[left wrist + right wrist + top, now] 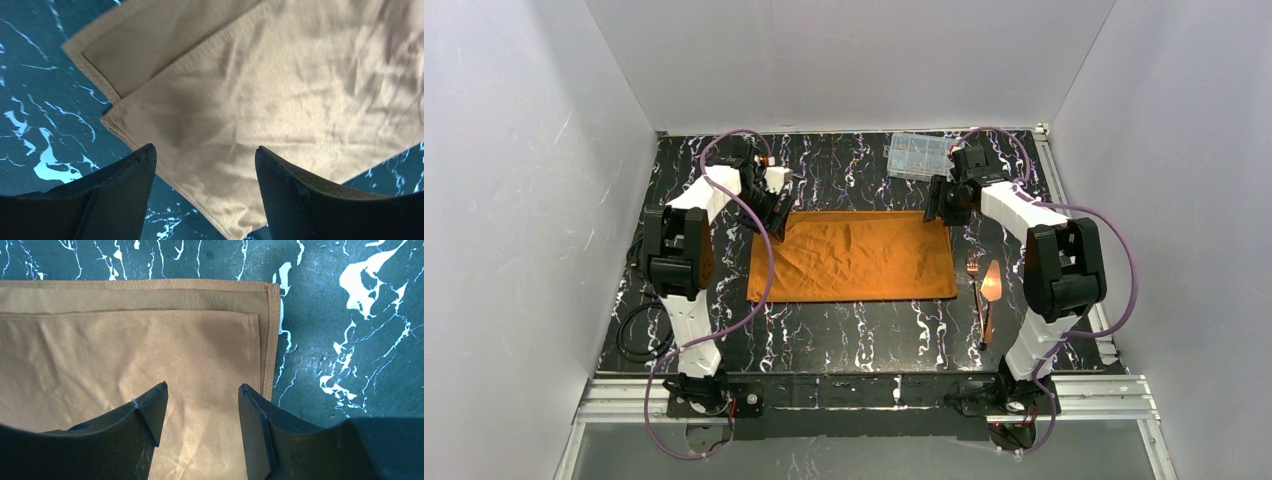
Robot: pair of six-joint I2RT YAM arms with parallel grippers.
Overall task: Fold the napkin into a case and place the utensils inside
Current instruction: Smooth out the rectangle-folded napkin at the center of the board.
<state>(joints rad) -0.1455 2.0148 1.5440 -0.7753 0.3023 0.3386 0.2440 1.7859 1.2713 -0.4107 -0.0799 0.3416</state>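
lab — white-walled robot enclosure (844, 60)

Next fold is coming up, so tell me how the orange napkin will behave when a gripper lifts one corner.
Likely floppy: the napkin lies flat with soft creases, so a lifted corner would probably drape. Probably light, being thin cloth. Its two layers sit with offset edges, so the upper one may slide or peel off when pushed.
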